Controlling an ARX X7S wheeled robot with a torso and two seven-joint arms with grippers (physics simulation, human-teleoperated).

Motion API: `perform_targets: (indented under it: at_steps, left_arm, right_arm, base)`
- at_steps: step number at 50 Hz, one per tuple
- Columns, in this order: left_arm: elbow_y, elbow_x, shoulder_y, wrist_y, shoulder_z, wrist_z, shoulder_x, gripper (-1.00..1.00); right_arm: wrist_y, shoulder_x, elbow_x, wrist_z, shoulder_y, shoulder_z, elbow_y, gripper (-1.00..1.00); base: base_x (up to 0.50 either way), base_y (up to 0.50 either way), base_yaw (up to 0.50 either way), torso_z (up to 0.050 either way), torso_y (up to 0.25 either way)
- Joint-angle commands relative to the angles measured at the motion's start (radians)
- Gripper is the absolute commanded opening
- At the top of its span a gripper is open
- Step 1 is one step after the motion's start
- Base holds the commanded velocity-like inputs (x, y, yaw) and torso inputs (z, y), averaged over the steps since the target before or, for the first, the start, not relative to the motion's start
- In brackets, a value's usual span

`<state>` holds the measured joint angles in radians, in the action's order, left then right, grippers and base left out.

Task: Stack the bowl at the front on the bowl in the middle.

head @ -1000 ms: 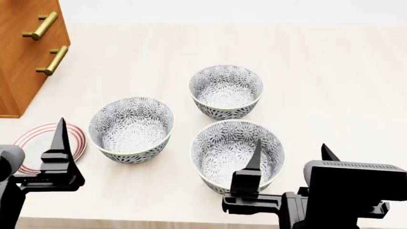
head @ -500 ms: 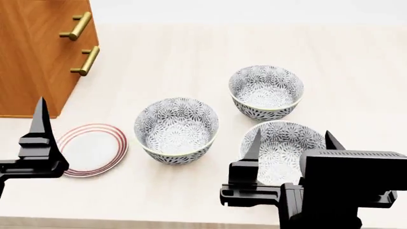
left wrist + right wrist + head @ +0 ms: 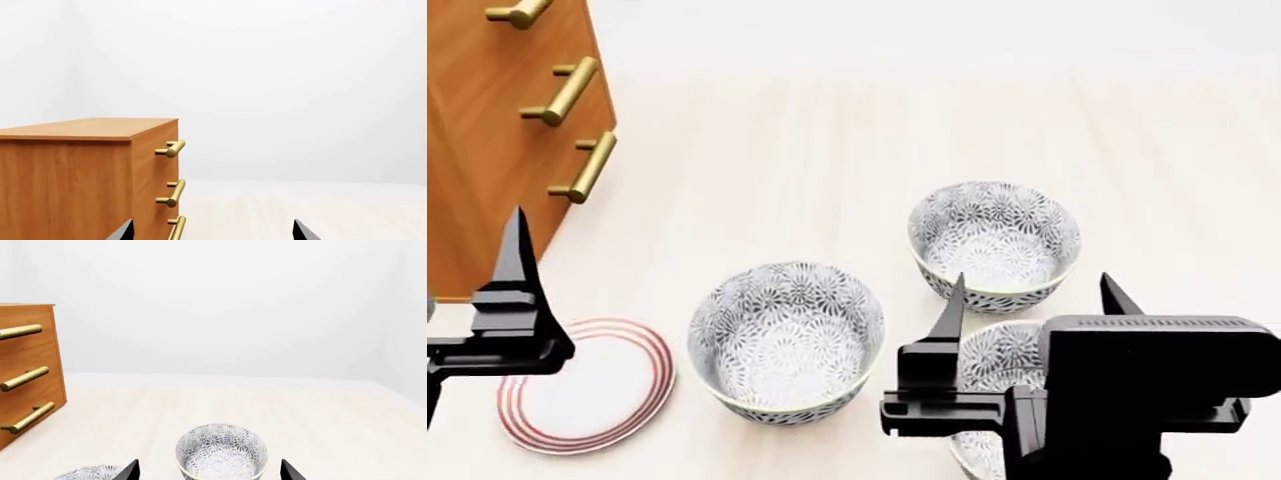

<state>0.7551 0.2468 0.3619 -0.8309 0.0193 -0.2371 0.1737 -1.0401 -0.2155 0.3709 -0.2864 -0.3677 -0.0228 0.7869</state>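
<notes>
Front bowl: a round, deep ceramic bowl [image 3: 994, 385] with a grey-and-white floral pattern and a pale rim is seen mostly hidden behind the right gripper's black body; only part of its patterned inside shows.
Front bowl, place: it stands on the tabletop just beside the middle bowl, on that bowl's right and nearer the robot; whether the two rims touch cannot be told.
Middle bowl: a bowl of the same round shape and floral pattern [image 3: 785, 340] is shown upright and whole, its dark-patterned outer wall narrowing to the foot.
Far bowl: a third bowl of the same pattern [image 3: 994, 243] is set beyond and to the right of the middle bowl, apart from it; it is also seen in the right wrist view [image 3: 221, 452].
Plate: a flat white round plate with red rings at its edge [image 3: 590, 386] lies just left of the middle bowl.
Tabletop: a pale, light-grained wooden tabletop [image 3: 827, 160] carries all of these.
Cabinet: a boxy orange-brown wooden drawer cabinet with brass bar handles [image 3: 501, 120] stands beyond the plate, well left of the middle bowl.
Right gripper: the black, pointed-fingered right gripper [image 3: 1030, 300] is held spread apart over the front bowl, nothing being grasped.
Left gripper: only one black finger of the left gripper [image 3: 514, 290] is shown in the head view, left of the middle bowl and above the plate; in its wrist view the two tips stand wide apart, empty.
</notes>
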Motion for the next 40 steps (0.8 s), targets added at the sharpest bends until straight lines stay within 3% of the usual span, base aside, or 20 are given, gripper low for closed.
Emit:
perform_targets:
  at_steps: [1,28,37,40]
  left_arm:
    - [-0.010,0.000,-0.010,0.017,0.009,-0.007,0.007,1.00]
    - [-0.013,0.010,-0.014,0.027,0.025,-0.023,0.021,1.00]
    - [-0.023,0.016,-0.009,0.025,0.029,-0.028,0.024,1.00]
    - [-0.019,0.018,-0.009,0.022,0.030,-0.029,0.026,1.00]
  right_arm:
    - [0.001,-0.007,0.006,-0.004,0.000,-0.009,0.001,1.00]
    - [0.005,-0.002,0.003,-0.051,-0.003,-0.005,-0.005,1.00]
    - [-0.142,0.034,0.043,-0.100,-0.077,0.048,-0.025,1.00]
    - [-0.248,0.063,0.091,-0.112,-0.143,0.125,-0.001,1.00]
  base:
    - [0.50,0.00,0.00,0.000,0.000]
    - [0.49,0.00,0.00,0.000,0.001]
    - [0.00,0.00,0.00,0.000,0.001]
    - [0.00,0.00,0.00,0.000,0.000]
